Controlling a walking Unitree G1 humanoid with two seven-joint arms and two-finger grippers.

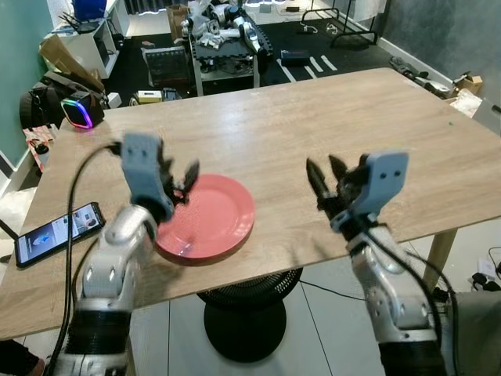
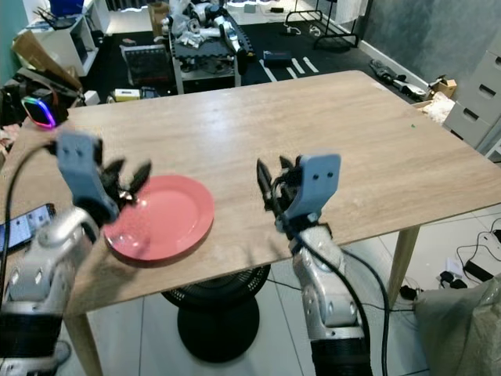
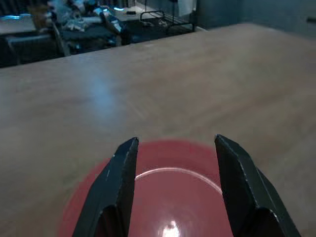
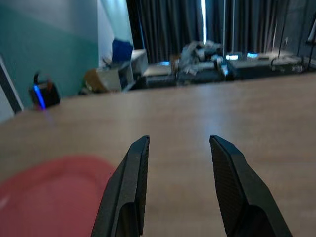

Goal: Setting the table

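Head views: wooden desk (image 1: 313,117); one red plate (image 1: 207,215) lies flat near its front edge, left of centre. Left gripper (image 1: 182,182) hovers over the plate's left rim, fingers parted, holding nothing. Right gripper (image 1: 327,178) hangs above bare desk to the plate's right, fingers apart, empty. Phone (image 1: 59,233), screen lit, lies at the desk's left edge.

Left wrist view: plate (image 3: 173,192) lies under the spread fingers (image 3: 116,190).

Right wrist view: dim; fingers (image 4: 128,190) spread, plate (image 4: 54,192) apparently off to one side.

Silver jointed arms, blue-grey wrist housings, black cables, black-fingered pincers
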